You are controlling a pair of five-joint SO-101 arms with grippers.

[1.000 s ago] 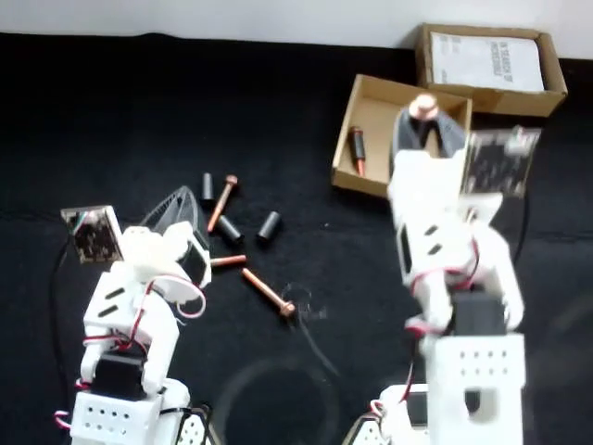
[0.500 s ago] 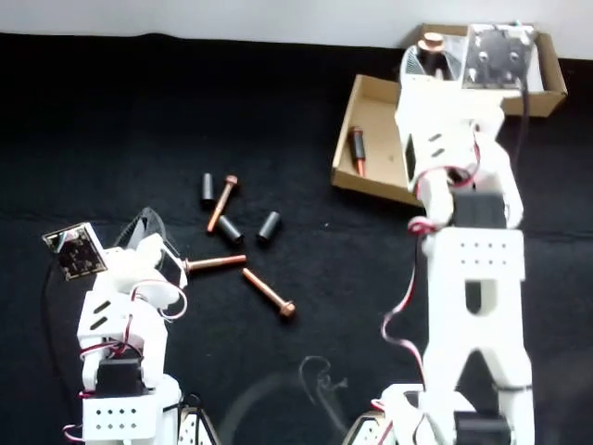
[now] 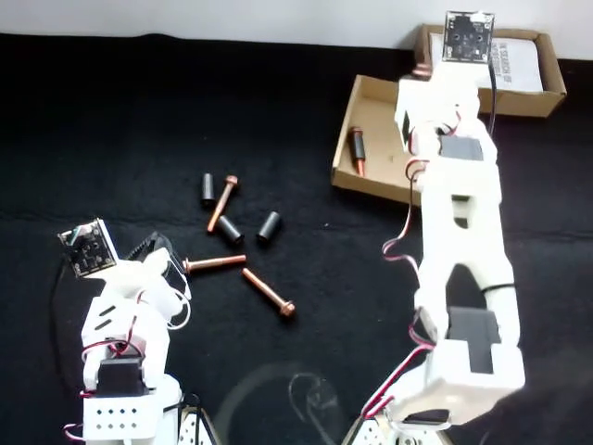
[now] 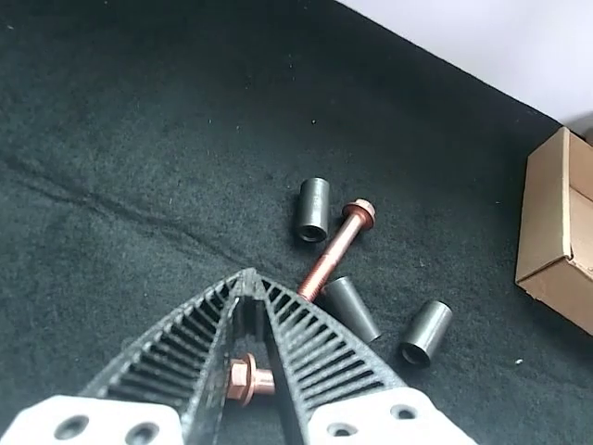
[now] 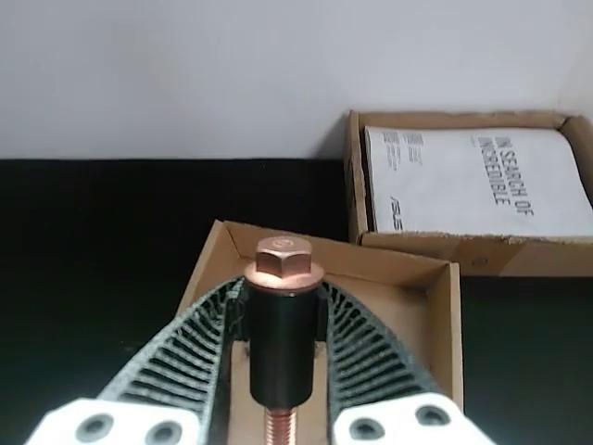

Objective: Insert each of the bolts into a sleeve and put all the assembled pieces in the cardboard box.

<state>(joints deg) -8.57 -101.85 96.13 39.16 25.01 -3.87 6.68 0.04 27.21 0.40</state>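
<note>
High view: three stubby dark sleeves [image 3: 269, 226] lie loose on the black tabletop [image 3: 111, 120], well left of the cardboard box [image 3: 378, 116], plus three copper hex-head bolts [image 3: 222, 204]. One of them, a loose bolt [image 3: 218, 263], has its head end at the left pincer [image 3: 167, 260] and its shaft aimed toward the box side. One assembled piece [image 3: 357, 150] lies inside the box.

Left wrist view: the pincer's shut and empty, with that bolt's head beyond it.

Right wrist view: the right pincer [image 5: 283, 297] squeezes a sleeved bolt [image 5: 283, 343] just above the box. Its axis runs across the fingers, hex head up.
</note>
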